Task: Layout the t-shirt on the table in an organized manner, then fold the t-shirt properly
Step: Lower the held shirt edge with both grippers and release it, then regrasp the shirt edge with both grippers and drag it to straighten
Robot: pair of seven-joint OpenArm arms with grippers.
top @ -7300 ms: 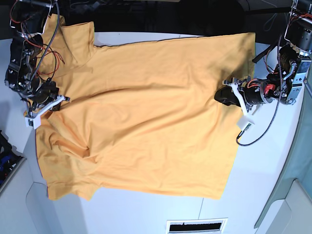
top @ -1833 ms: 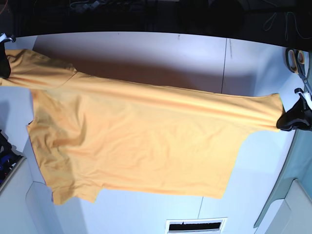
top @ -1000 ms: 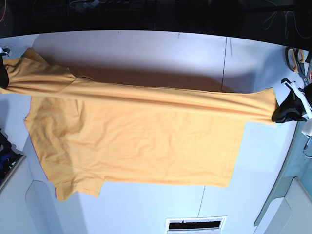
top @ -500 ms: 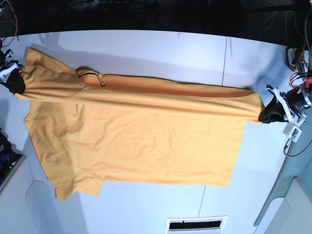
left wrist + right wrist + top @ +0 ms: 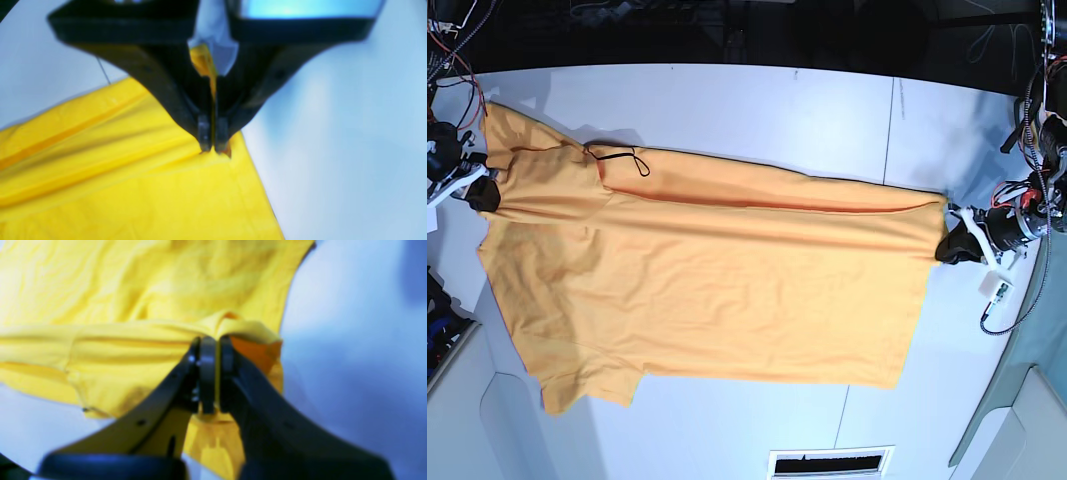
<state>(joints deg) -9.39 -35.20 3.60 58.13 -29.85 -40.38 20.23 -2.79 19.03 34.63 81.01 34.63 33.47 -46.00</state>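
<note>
Large flat white bench (image 5: pixel 757 110) under a dark back edge, thin seam line near one end, vent slot at the near edge. Spread across nearly all of it: the bright orange-yellow short-sleeved cotton t-shirt (image 5: pixel 717 290), lying mostly flat with its far edge doubled over in a long fold band.

Key relation: the shirt's long axis runs side to side in the base view, straight between the two end effectors, so each arm sits at one end of the same taut line. The collar and sleeves end, with a thin black line marking near the neck, points toward the base view's left; the hem points right. No arm is nearer overall; each owns its end.

Left end effector (image 5: pixel 954 248): jaws pressed together on the hem corner, a sliver of yellow fabric showing between the tips in the wrist view, cloth fanning away from it in long creases. It sits just off the shirt's right edge, raised above the bench.

Right end effector (image 5: pixel 482 192): also clamped tight, bunching a fold of fabric at the shoulder or sleeve end, which exact seam I can't tell.

Judgement: layout stage, nearly flat. The fold band along the far edge likely needs pulling out away from the camera, across the long axis.
</note>
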